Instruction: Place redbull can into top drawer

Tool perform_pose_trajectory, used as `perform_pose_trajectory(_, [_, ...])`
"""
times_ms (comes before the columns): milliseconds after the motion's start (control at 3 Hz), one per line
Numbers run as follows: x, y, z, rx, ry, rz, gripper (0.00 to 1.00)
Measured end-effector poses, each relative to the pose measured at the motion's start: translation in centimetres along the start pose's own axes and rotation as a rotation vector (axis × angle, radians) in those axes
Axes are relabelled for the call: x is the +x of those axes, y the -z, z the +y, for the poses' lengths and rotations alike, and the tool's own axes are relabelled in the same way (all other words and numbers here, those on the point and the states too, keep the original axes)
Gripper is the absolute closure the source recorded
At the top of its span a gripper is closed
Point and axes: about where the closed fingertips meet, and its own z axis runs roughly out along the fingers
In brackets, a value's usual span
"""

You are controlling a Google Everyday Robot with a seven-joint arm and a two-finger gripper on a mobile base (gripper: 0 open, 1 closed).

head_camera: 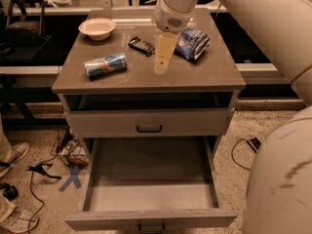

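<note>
The redbull can (106, 65) lies on its side on the left part of the cabinet top (209, 74). It is blue and silver. My gripper (161, 68) hangs over the middle of the cabinet top, to the right of the can and apart from it, holding nothing that I can see. The lower drawer (151, 195) is pulled far out below, with a bare pale grey floor and a small dark handle (151, 226) on its front.
A white bowl (97, 28), a dark flat object (141, 45) and a blue-and-white snack bag (192, 43) lie at the back of the cabinet top. A shallower drawer with a black bar handle (148, 128) is shut. Shoes (14, 152) and cables (44, 172) lie left; my body (282, 179) stands right.
</note>
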Motion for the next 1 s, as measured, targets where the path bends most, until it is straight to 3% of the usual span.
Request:
perform_pose_trajectory(333, [-0.3, -1.1, -0.3, -0.002, 0.014, 0.029, 0.0])
perform_pose_trajectory(1000, [-2.9, -5.9, -2.0, -0.013, 0.139, 0.07, 0.0])
